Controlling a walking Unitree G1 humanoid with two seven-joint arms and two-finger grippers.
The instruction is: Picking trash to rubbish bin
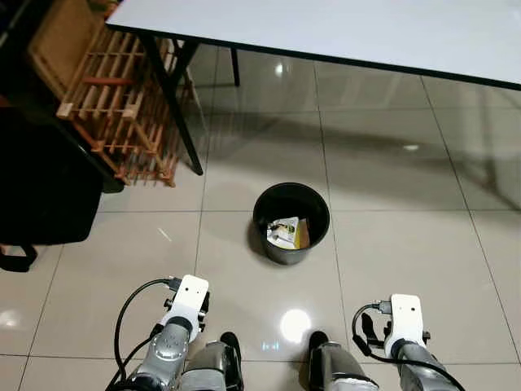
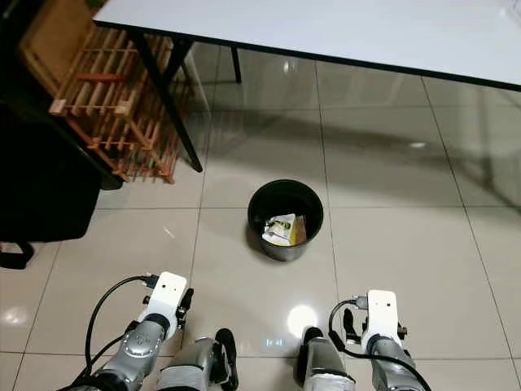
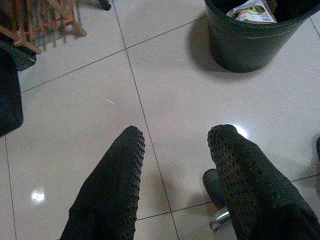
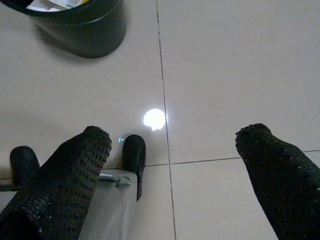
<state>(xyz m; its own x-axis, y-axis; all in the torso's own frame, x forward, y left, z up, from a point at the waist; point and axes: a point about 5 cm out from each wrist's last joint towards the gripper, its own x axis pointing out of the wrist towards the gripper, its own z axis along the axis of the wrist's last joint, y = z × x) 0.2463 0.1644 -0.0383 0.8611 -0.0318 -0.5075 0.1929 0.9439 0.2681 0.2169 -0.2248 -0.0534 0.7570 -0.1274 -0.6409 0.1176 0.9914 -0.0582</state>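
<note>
So the black rubbish bin (image 1: 291, 222) sits on the tiled floor (image 1: 391, 244) just out from the white table's (image 1: 342, 28) near edge, with some crumpled trash (image 1: 286, 232) already inside it. Both arms hang low on the near side of the bin: left gripper (image 3: 175, 165) and right gripper (image 4: 175, 165) are spread wide open, holding nothing. A wooden rack (image 1: 122, 106) leans by the table leg.
</note>
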